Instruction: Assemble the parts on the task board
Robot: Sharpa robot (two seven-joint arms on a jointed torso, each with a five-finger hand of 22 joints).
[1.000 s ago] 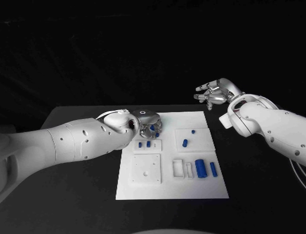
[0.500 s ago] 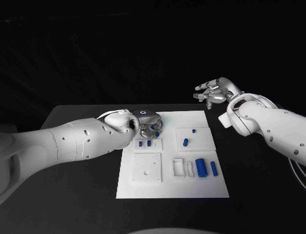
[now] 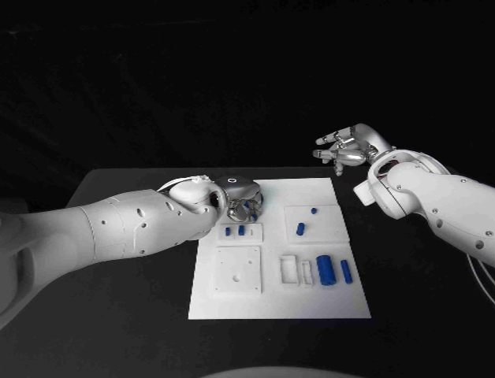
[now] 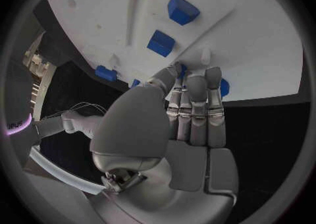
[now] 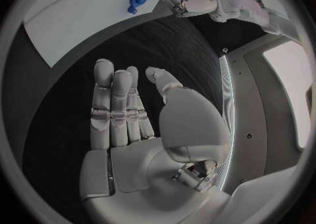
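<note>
Blue parts [image 3: 326,269] lie on white task board [image 3: 280,309], mid tabletop. Left hand [image 3: 241,206] at board's 11 o'clock, fingertips on a part; grasp unclear. Right hand [image 3: 347,150] empty, fingers apart, off at 1 o'clock. Step: pickup. Next: secure pinch, lift.

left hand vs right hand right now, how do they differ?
Place: the left hand is down over the far left part of the task board; the right hand is raised off the board's far right corner, over black table.
Contact: the left hand's fingertips are at a small blue part, though a grip is not clear; the right hand holds nothing, fingers apart.
Shared: both are silver hands on white arms.
</note>
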